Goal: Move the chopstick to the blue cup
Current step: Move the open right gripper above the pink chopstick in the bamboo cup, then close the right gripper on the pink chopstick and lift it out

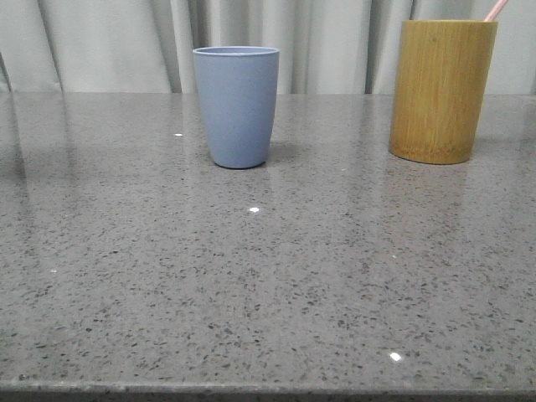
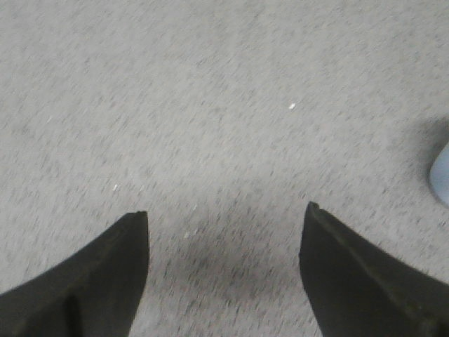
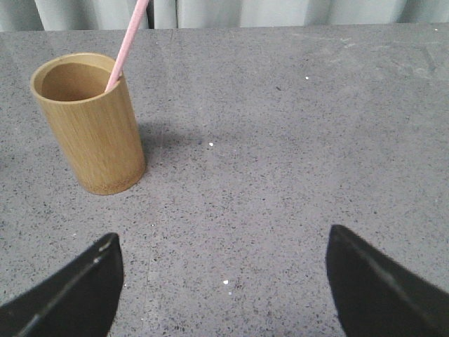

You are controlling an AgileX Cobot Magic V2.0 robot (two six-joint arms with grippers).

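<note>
the chopstick point(image 3: 128, 43) leans in the bamboo holder point(image 3: 90, 126), far right on the counter point(image 1: 268, 276); the blue cup point(image 1: 237, 105) waits empty to its left. both grippers' fingers point(image 3: 66, 298) spread wide, holding nothing.

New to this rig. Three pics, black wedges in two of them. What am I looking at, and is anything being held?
It is a two-armed robot at a grey speckled table. The front view looks forward over the table: a blue cup and a bamboo holder with a pink chopstick poking out. The other two pictures come from cameras on the wrists; the black wedges are gripper fingers. The left gripper is open over bare table, nothing between its fingers. The right gripper is open too, facing the holder and chopstick. Nothing is held.
</note>
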